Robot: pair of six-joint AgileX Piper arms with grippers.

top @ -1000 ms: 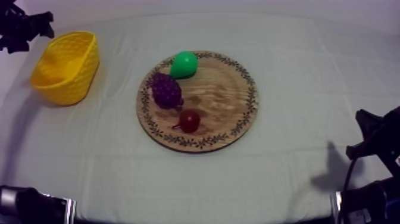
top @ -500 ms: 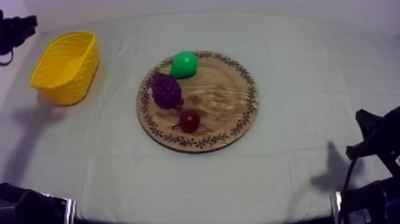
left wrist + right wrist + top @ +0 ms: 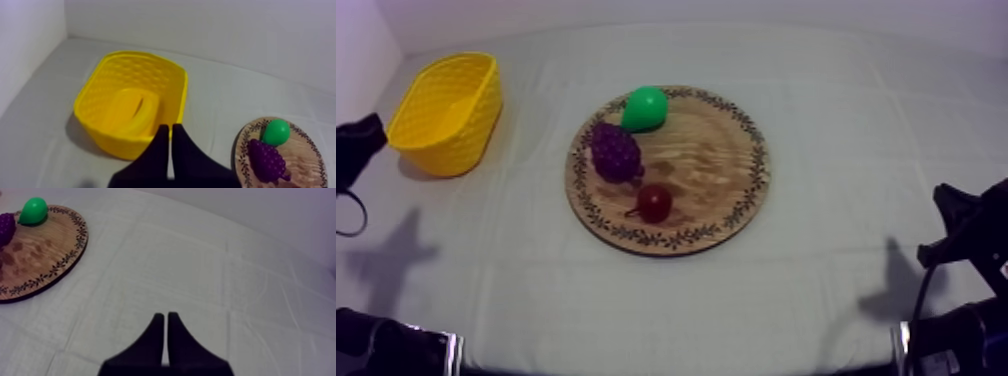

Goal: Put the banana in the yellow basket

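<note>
The yellow banana (image 3: 133,112) lies inside the yellow basket (image 3: 96,131), seen in the left wrist view. My left gripper (image 3: 170,128) hovers just in front of the basket's near wall, fingers together as a narrow wedge with nothing in them. In the top view the basket (image 3: 468,140) stands at the table's far left, and my left arm (image 3: 356,148) is at the left edge beside it. The round wooden board (image 3: 721,160) sits mid-table. My right gripper (image 3: 165,316) is shut over bare cloth, to the right of the board (image 3: 45,253).
On the board lie a green pear (image 3: 644,108), a purple bunch of grapes (image 3: 616,150) and a small red fruit (image 3: 654,203). My right arm (image 3: 966,250) rests at the lower right edge. Bare cloth surrounds the board.
My left arm has pulled away from behind the basket and come down along the table's left edge. Its fingers have closed. The fruit, board and right arm have stayed put.
</note>
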